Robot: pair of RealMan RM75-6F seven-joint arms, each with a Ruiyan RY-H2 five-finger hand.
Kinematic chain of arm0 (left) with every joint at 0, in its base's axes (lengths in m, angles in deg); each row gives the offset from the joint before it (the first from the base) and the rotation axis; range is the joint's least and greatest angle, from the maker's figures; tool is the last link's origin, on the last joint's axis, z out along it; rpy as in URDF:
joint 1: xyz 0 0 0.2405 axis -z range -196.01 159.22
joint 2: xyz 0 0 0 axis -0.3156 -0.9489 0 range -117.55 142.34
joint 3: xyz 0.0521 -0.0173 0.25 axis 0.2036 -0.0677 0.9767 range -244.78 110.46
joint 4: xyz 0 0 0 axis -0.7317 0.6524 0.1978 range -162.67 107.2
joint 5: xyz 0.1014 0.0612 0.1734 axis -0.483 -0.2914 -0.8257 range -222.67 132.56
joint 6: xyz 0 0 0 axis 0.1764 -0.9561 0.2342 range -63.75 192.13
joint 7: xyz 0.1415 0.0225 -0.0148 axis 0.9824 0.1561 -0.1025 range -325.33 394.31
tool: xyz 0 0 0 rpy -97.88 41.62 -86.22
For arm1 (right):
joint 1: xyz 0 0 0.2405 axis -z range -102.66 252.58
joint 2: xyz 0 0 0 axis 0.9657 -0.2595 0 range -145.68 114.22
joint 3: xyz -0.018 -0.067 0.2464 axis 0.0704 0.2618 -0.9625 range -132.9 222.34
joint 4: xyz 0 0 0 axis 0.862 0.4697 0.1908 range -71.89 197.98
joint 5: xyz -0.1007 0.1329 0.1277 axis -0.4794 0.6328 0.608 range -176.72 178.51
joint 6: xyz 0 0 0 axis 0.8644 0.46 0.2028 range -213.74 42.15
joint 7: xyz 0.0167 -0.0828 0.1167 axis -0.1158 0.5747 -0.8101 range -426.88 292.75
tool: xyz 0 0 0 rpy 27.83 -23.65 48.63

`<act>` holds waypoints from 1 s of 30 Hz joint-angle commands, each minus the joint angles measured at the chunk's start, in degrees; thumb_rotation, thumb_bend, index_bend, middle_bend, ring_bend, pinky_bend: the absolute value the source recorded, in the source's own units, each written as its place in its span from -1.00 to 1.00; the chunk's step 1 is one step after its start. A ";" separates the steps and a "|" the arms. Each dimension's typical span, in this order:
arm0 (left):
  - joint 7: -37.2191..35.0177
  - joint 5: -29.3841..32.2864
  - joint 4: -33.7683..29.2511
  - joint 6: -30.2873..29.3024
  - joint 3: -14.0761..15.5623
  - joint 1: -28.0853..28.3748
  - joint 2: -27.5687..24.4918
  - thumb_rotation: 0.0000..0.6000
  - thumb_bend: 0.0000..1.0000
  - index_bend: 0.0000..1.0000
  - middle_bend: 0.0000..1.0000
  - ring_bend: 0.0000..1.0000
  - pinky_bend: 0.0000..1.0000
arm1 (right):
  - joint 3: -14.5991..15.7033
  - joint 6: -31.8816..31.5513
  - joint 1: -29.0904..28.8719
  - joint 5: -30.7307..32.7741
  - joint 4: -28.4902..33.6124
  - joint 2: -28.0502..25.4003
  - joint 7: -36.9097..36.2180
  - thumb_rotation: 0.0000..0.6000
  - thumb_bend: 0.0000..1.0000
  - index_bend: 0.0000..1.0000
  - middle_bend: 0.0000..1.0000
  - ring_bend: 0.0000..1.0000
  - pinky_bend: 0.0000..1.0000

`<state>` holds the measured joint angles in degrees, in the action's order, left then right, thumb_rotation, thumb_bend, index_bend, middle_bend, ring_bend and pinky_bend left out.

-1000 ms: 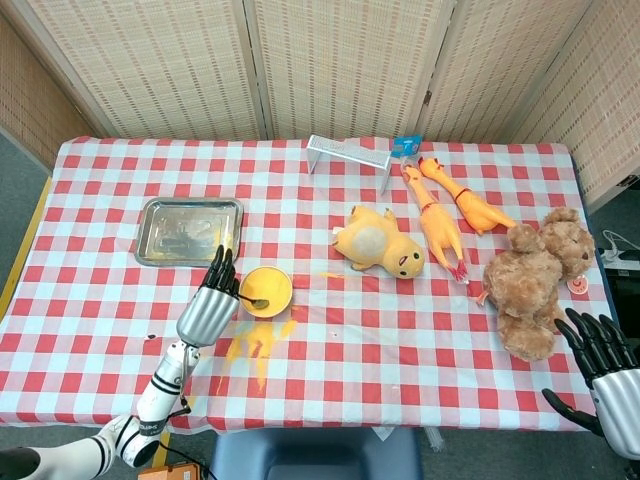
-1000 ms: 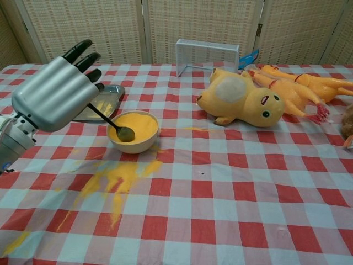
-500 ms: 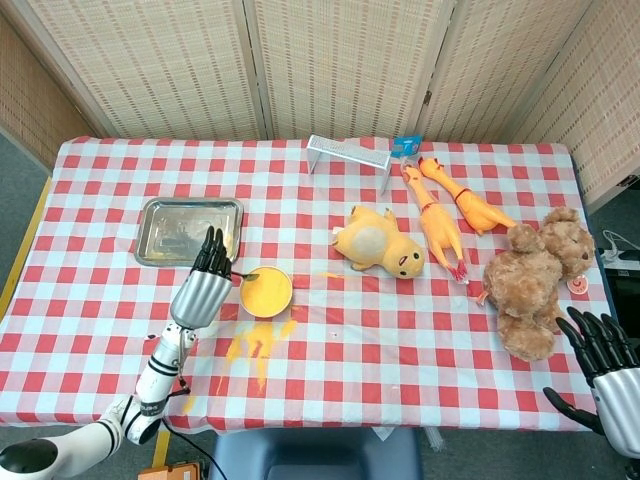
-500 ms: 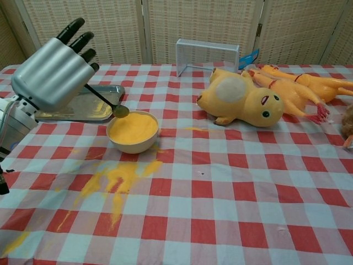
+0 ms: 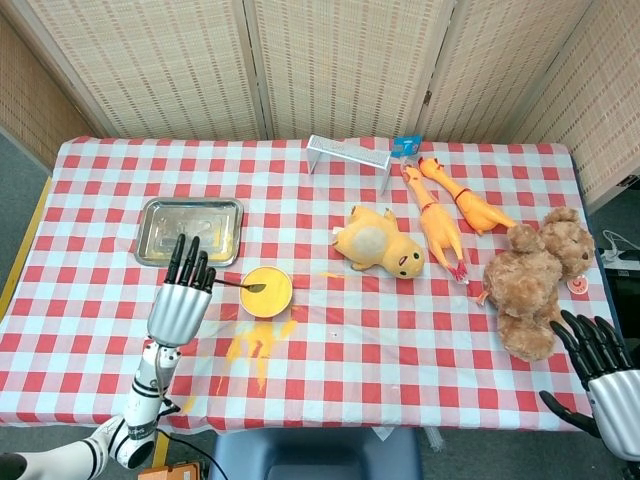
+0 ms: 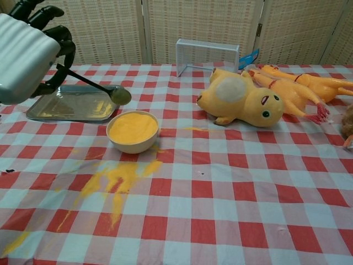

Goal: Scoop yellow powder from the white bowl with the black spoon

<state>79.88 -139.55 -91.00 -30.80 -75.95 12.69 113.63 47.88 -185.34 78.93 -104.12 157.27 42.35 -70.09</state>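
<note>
Since a second ago: spoon (image 6: 95,88) has risen out of the bowl (image 6: 133,131), its tip above the far rim.
Left hand (image 6: 26,52): grips the spoon handle, raised, fingers up.
Right hand (image 5: 605,375): fingers spread, holding nothing, off the table's near right corner.
Bowl: near left, beside the tray (image 6: 71,105).

head: we look steeply down over the whole table (image 5: 330,340) | chest: low, close, facing its far edge | shared: white bowl (image 6: 133,131)

left hand (image 5: 180,300): silver ribbed back, black fingers | right hand (image 5: 607,385): same
</note>
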 commanded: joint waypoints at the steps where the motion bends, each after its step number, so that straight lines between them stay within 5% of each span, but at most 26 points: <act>1: -5.10 0.92 3.01 -2.04 -0.43 -1.84 0.28 1.00 0.26 0.72 -0.28 -0.77 -0.91 | 0.15 0.12 0.01 -0.18 0.00 0.13 0.14 1.00 -0.85 -1.00 -1.00 -1.00 -1.00; 9: -9.27 3.29 7.73 -0.22 -4.16 0.32 1.35 1.00 0.26 0.72 -0.28 -0.77 -0.90 | -0.08 0.46 -0.02 0.56 0.12 0.25 0.47 1.00 -0.85 -1.00 -1.00 -1.00 -1.00; 19: -18.29 12.76 22.25 13.77 -11.79 8.95 3.76 1.00 0.26 0.72 -0.24 -0.73 -0.88 | -1.55 2.98 -0.58 4.46 0.92 1.40 3.97 1.00 -0.85 -1.00 -1.00 -1.00 -1.00; 30: -30.48 16.92 45.64 28.73 -11.30 15.74 10.12 1.00 0.26 0.72 -0.23 -0.71 -0.87 | -3.19 3.70 -0.52 7.66 1.30 3.22 8.97 1.00 -0.85 -1.00 -1.00 -1.00 -1.00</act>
<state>53.01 -124.15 -50.40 -6.31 -87.65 26.52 121.27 44.78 -181.81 78.43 -96.55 158.58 45.22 -61.65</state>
